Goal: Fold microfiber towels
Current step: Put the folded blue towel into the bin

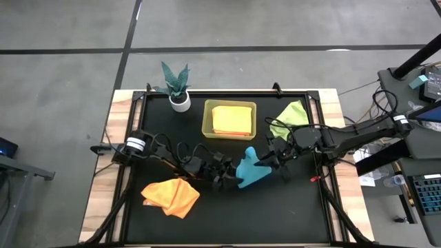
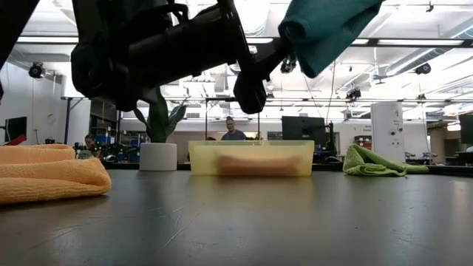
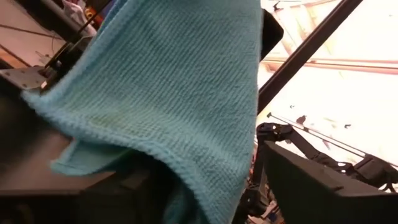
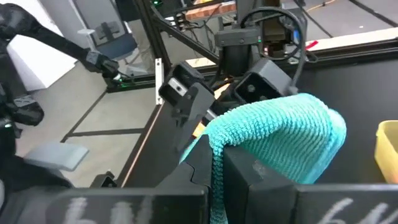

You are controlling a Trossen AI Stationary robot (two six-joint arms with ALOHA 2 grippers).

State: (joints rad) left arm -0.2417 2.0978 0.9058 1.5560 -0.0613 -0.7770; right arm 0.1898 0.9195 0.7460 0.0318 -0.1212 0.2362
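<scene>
The teal towel [image 1: 252,172] is being held aloft by the right claw [image 1: 273,160] only; once both claws are clamped on it, slippage could be risked by uneven pulling.

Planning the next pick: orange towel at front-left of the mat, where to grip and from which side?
Grip the orange towel at its loose pointed corner toward the mat's front edge, coming straight down from above. It lies crumpled and low on the mat, so a side approach would likely just push it.

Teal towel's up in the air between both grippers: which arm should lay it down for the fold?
Probably the right: the right gripper grips the teal towel at its top; the left gripper only meets its edge.
</scene>
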